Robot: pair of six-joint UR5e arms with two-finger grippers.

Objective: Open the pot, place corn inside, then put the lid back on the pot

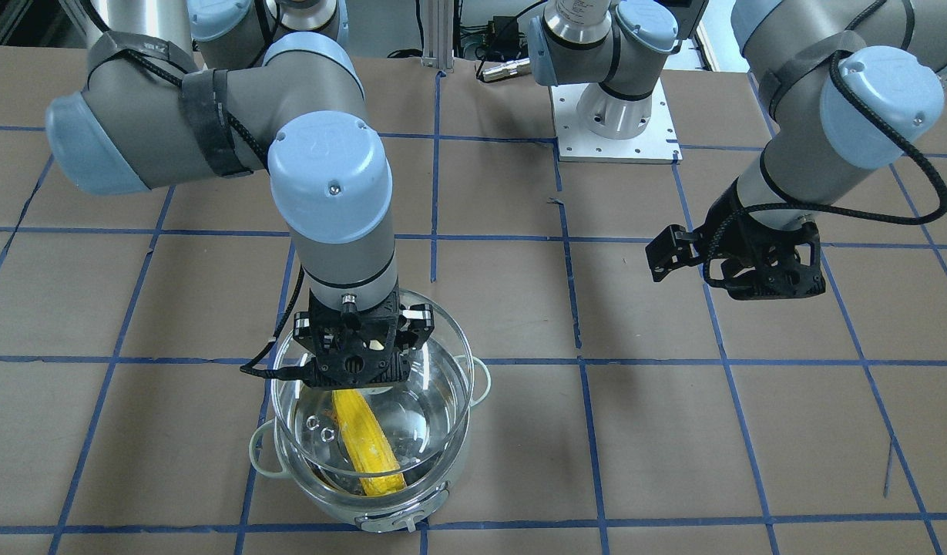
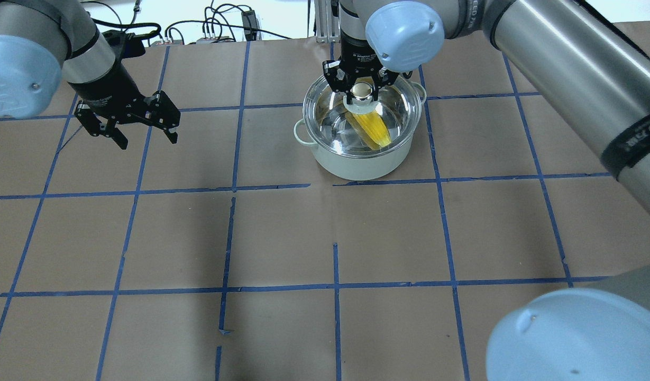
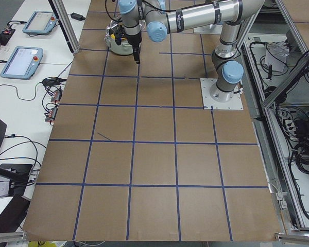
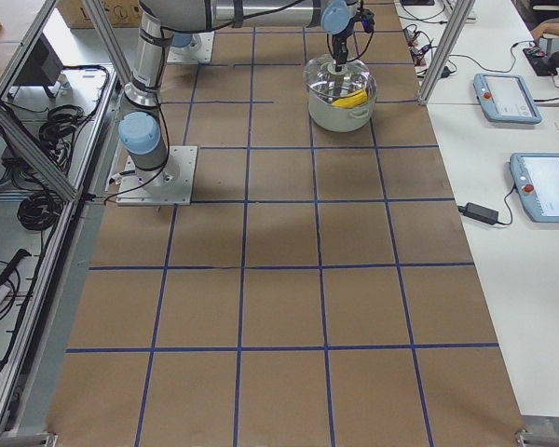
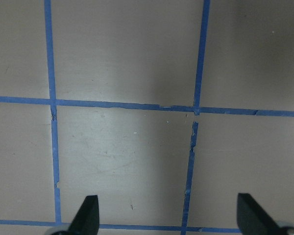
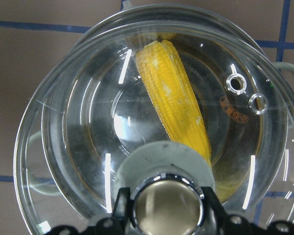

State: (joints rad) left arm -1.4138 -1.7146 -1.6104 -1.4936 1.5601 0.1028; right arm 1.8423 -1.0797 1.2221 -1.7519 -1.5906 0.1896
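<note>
Overhead exterior view, holdings by size.

Bench [image 2: 145, 238]: brown sheet, blue tape grid.

Right arm [image 2: 568, 69]: reaches across to the pot and stands upright over it.

Left arm [image 2: 87, 58]: hangs over bare bench, well apart from the pot. It has no part in this step and is best left where it is.

Pot [image 2: 356, 164]: stands upright on the bench with its mouth under the lid. One pale loop handle [image 2: 299, 132] is clear to see.

Lid [image 1: 434, 401]: clear glass dome carried above the pot mouth, apparently not seated. In the right wrist view its rim and the pot's rim do not line up, so it looks off centre. Judgement: centre it first, keep it level, then lower it straight down until the rim rests all round.

Corn [image 1: 369, 447]: inside the pot, lying aslant across the bottom, seen through the glass. Its upper end lies below the rim; still, descend slowly and watch for the lid rocking.

Knob [image 6: 167, 208]: shiny metal on a pale disc.

Right fingers [image 6: 120, 208]: clenched on the knob from both sides. Let go only once the lid sits flat.

Left fingers [image 5: 86, 215]: spread apart, holding nothing.
</note>
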